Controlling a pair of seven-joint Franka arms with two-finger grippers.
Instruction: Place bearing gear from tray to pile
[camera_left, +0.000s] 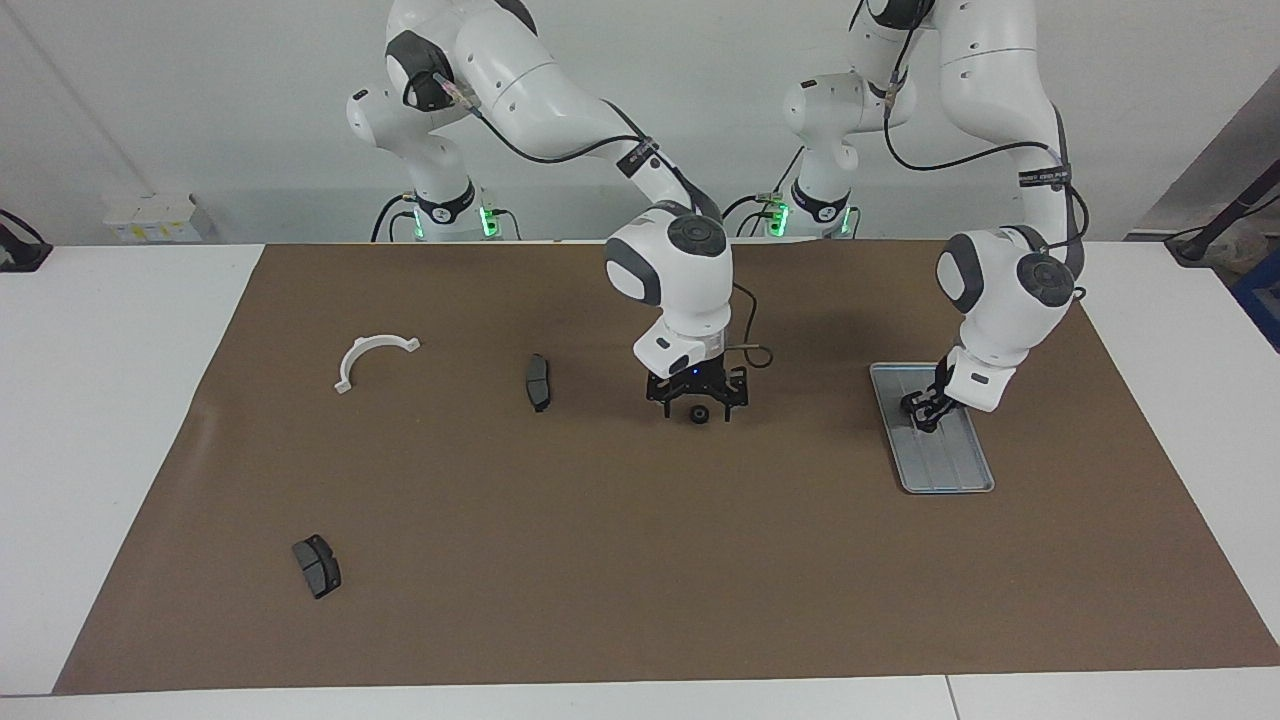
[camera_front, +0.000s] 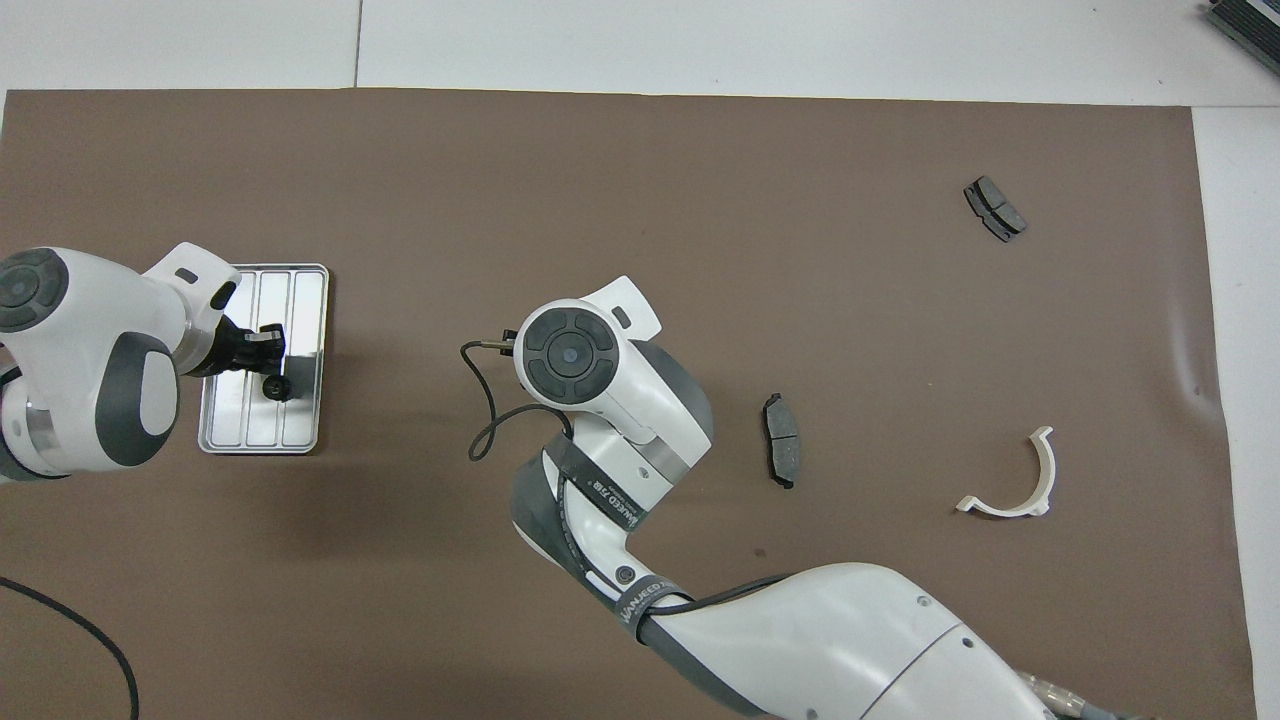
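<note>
The silver tray (camera_left: 948, 472) lies on the mat toward the left arm's end; it also shows in the overhead view (camera_front: 303, 290). My left gripper (camera_left: 922, 412) reaches down into the tray, at a small black bearing gear (camera_front: 278, 388). My right gripper (camera_left: 698, 406) points down over the middle of the mat, with a second black bearing gear (camera_left: 699, 417) right at its tips. In the overhead view the right wrist hides that gear. The pile lies scattered toward the right arm's end: a white half-ring bracket (camera_left: 372, 358) and two dark brake pads (camera_left: 538, 382) (camera_left: 317, 565).
A brown mat (camera_left: 640, 580) covers the white table. A loose cable loop (camera_front: 485, 425) hangs beside the right wrist. A black cable (camera_front: 70, 620) hangs from the left arm. The nearer brake pad (camera_front: 781, 442) lies beside the right arm.
</note>
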